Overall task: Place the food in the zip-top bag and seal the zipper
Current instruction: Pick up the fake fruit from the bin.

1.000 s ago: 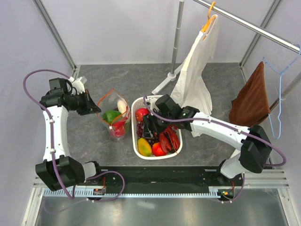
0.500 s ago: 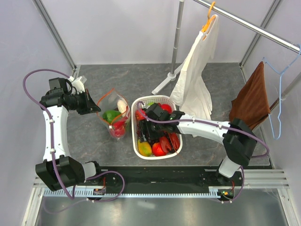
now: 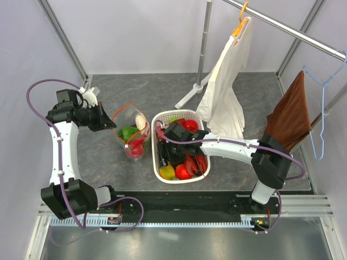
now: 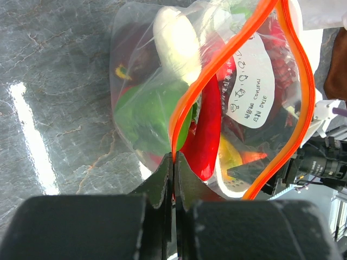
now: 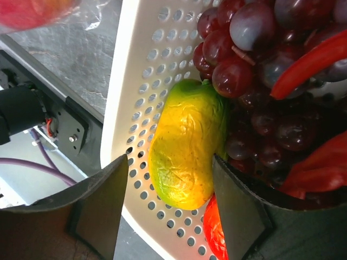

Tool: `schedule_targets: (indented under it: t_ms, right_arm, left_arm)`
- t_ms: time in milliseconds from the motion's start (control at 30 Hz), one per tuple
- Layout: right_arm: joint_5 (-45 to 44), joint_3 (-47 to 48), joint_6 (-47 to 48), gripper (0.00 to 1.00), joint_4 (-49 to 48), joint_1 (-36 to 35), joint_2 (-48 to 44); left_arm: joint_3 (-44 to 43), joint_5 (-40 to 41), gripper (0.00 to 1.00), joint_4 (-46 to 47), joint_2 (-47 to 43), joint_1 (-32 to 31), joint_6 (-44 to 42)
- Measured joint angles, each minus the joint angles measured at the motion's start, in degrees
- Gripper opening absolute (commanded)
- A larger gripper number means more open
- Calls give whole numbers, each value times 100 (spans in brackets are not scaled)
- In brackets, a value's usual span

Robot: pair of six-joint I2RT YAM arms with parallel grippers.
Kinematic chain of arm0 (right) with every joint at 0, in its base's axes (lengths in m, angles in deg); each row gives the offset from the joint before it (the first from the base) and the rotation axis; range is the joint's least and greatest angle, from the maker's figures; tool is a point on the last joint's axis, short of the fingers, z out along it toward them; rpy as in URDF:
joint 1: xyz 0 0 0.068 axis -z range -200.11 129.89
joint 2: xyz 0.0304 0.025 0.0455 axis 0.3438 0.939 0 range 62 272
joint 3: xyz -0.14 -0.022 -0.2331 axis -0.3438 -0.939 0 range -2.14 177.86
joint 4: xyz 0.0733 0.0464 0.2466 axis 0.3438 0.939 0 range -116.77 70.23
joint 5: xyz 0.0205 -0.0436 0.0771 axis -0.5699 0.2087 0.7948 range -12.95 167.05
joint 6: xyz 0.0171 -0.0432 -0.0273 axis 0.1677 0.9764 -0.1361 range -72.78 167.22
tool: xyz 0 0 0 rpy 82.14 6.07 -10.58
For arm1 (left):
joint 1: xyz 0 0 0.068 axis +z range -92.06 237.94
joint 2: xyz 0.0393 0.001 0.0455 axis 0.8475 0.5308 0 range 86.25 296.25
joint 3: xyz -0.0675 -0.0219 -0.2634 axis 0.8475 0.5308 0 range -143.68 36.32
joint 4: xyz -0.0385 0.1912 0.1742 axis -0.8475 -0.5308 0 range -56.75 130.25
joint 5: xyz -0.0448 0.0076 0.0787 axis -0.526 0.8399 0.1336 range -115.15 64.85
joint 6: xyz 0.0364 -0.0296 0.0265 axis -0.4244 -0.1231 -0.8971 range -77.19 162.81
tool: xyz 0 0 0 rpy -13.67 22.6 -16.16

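Note:
The clear zip-top bag (image 3: 133, 135) stands open left of the basket, holding a green pepper (image 4: 149, 111), a white radish (image 4: 176, 38) and a long red piece (image 4: 209, 130). My left gripper (image 4: 173, 158) is shut on the bag's orange-red zipper (image 4: 187, 97) at the mouth's near end and holds it up. My right gripper (image 5: 171, 179) is open, its fingers down in the white basket (image 3: 158, 162) on either side of a yellow-green fruit (image 5: 187, 143). Dark grapes (image 5: 244, 54) and a red fruit (image 5: 219, 230) lie beside it.
A metal stand (image 3: 203, 49) with a hanging white cloth (image 3: 225, 89) is behind the basket. A brown towel (image 3: 290, 111) hangs at the right on a rail. Grey walls close in the left side and the back.
My right gripper has moved left and toward the near end of the basket, lowering over the yellow-green fruit. The left arm and the bag have not moved.

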Motion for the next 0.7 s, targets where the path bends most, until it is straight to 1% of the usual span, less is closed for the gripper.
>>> schedule_targets:
  t_ms: [100, 200, 300, 467, 567, 600, 667, 700]
  right_arm:
    - [-46, 4, 4, 77, -11, -26, 74]
    - [-94, 59, 4, 77, -28, -46, 188]
    - [-168, 142, -2, 75, 7, -50, 323]
    - [-245, 282, -33, 69, 133, -72, 562]
    - [-291, 282, -20, 58, 138, -85, 651]
    - [-275, 278, -46, 49, 138, -83, 656]
    - [-258, 269, -79, 45, 144, -66, 656]
    - [-254, 267, -98, 40, 149, -63, 656]
  left_arm:
    - [0, -4, 2, 11, 22, 0, 50]
    - [0, -4, 2, 37, 31, 0, 111]
    - [0, -4, 2, 39, 31, 0, 127]
    - [0, 2, 2, 39, 31, 0, 127]
    - [0, 2, 2, 39, 31, 0, 127]
    - [0, 2, 2, 39, 31, 0, 125]
    - [0, 2, 2, 42, 31, 0, 125]
    - [2, 2, 2, 44, 31, 0, 125]
